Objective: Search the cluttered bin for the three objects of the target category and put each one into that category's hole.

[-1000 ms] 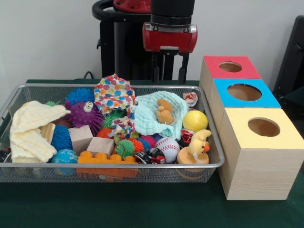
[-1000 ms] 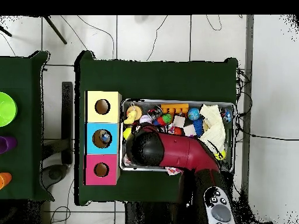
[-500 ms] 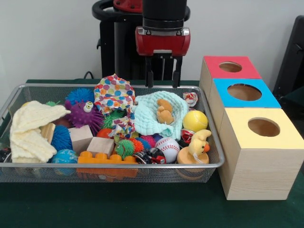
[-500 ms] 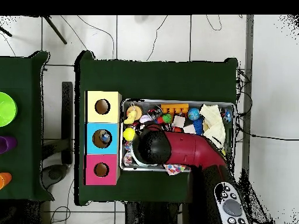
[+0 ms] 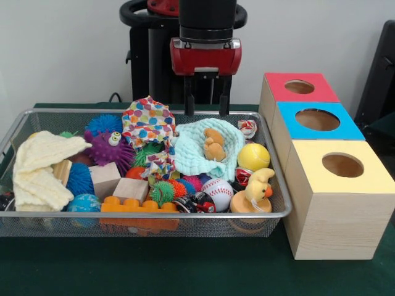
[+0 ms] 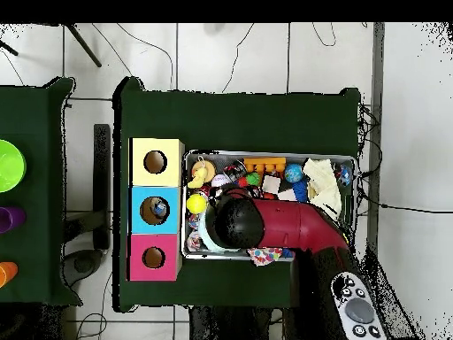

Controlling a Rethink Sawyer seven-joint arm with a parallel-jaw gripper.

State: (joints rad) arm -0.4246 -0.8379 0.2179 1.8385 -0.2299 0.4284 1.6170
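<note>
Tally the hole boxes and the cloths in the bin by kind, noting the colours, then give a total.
Hole boxes: 3 (red-topped box, blue-topped box, yellow-topped box)
Cloths: 3 (cream knit cloth, polka-dot cloth, mint cloth)
Total: 6
</note>
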